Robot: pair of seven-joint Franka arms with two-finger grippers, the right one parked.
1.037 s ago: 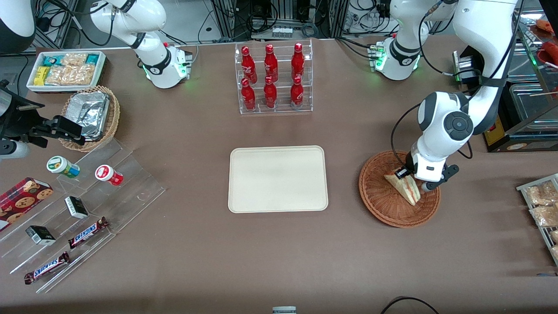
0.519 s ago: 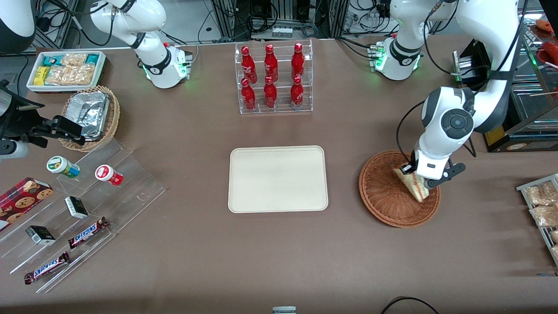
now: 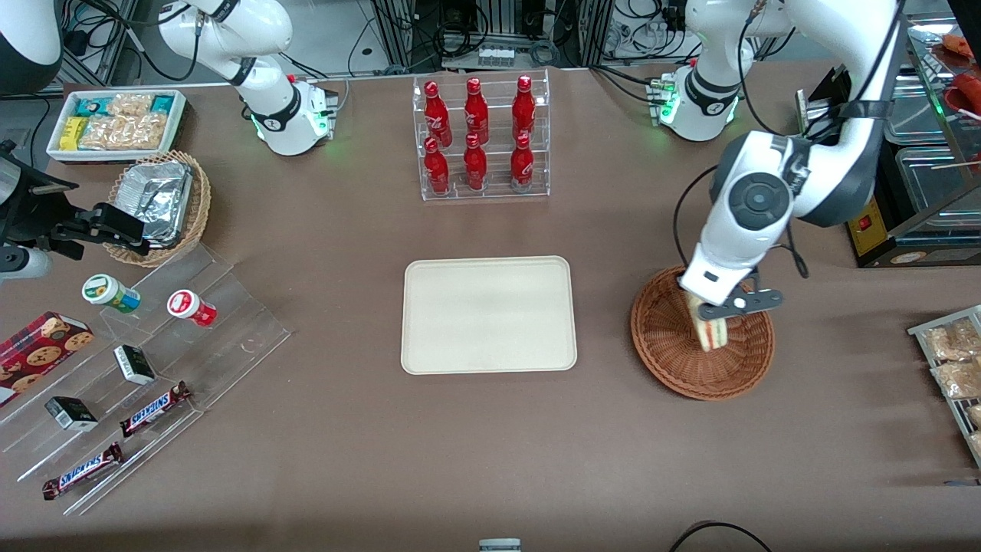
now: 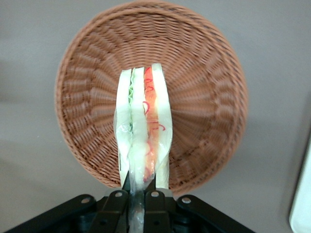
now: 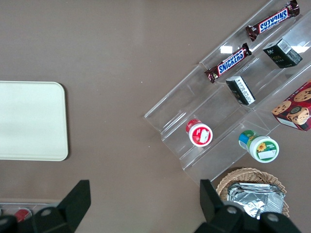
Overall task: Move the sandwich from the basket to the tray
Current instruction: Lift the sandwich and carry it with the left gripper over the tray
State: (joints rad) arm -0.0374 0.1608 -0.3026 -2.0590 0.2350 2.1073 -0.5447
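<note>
The gripper [image 4: 137, 187] had its fingers clamped on the sandwich [image 4: 143, 128], which hung edge-on in the air above the basket [image 3: 674, 360]. The carry looked under way. Next came a sweep toward nine o'clock in the front view, over bare table to the tray [image 3: 488, 314].

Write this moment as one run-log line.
phase: lift | gripper: shut on sandwich | position: above wicker basket | tray: bare
</note>
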